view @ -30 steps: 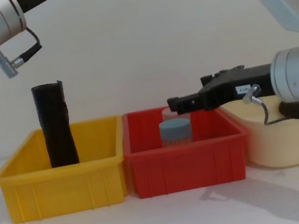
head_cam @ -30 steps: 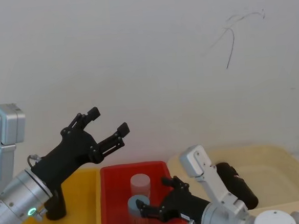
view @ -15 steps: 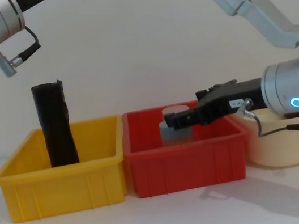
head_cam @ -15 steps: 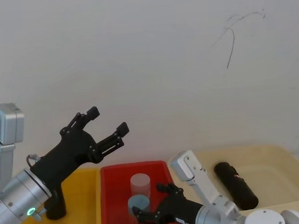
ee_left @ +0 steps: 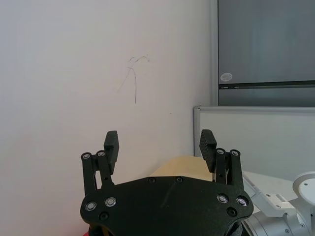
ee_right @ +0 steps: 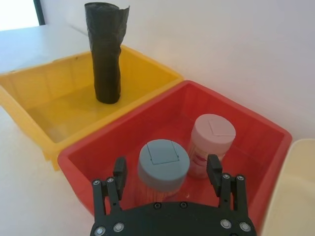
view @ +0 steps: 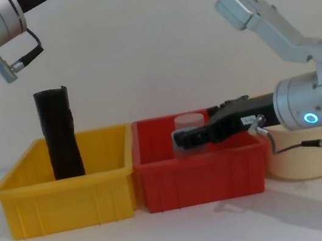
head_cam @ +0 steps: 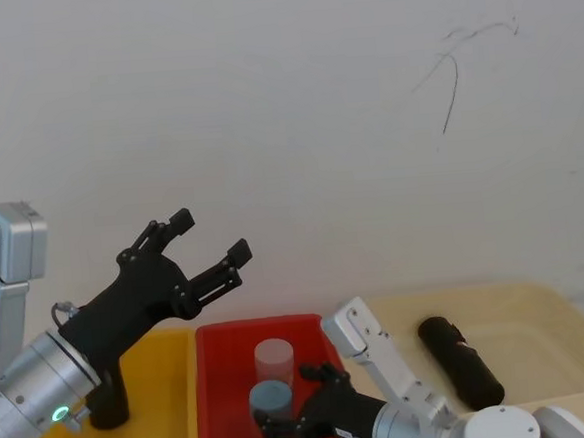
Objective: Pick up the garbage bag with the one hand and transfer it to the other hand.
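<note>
Meanwhile, the garbage bag (head_cam: pixel 460 361) is lying in the cream bin (head_cam: pixel 539 314) at far right. Both tools are gaping empty: right tool (ee_right: pixel 167 170) over the red bin (ee_right: pixel 256 142), left tool (head_cam: pixel 211 237) raised.

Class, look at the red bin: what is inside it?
The red bin holds two lidded jars, one blue-grey lidded, one pink. The open right gripper hides their lower parts.

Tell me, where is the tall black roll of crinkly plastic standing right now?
The tall black roll of crinkly plastic stands upright in the yellow plastic bin on the robot's left, beside the red bin.
</note>
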